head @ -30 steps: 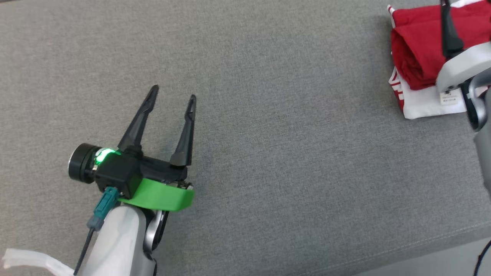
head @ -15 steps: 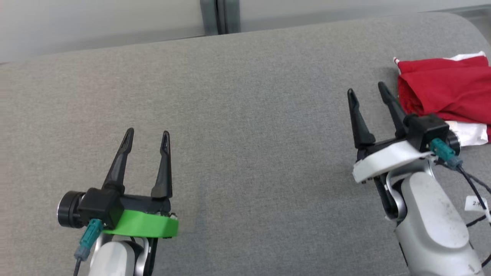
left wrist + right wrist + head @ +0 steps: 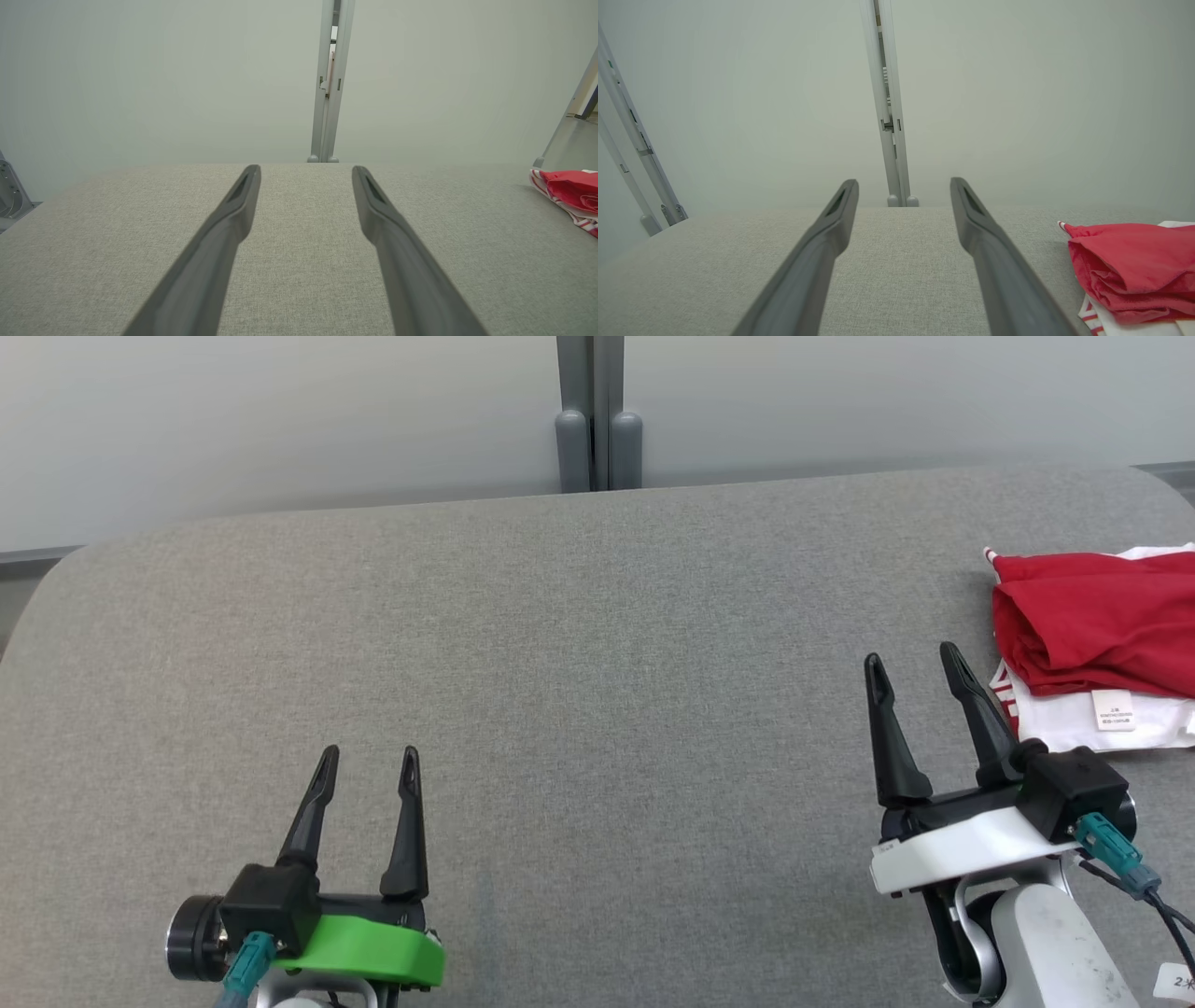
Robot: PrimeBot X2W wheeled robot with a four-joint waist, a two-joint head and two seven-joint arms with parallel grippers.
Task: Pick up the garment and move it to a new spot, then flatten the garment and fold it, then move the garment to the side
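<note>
The left claw (image 3: 369, 753) sits released above the gray cushion (image 3: 597, 644), gripping nothing. The right claw (image 3: 911, 655) is released too. The folded red-and-white garment (image 3: 1092, 621) lies just right of it, apparently parked at the side, so the 2 claws look finished.

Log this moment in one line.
garment: folded, right side of grey surface | left end effector: open, empty | right end effector: open, empty, near garment

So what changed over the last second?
The head camera tilted up. The right pincer withdrew from over the folded red garment and now sits beside it, open and empty. Nothing was grasped. The left pincer stayed open, and the garment stayed put on the grey surface.
</note>
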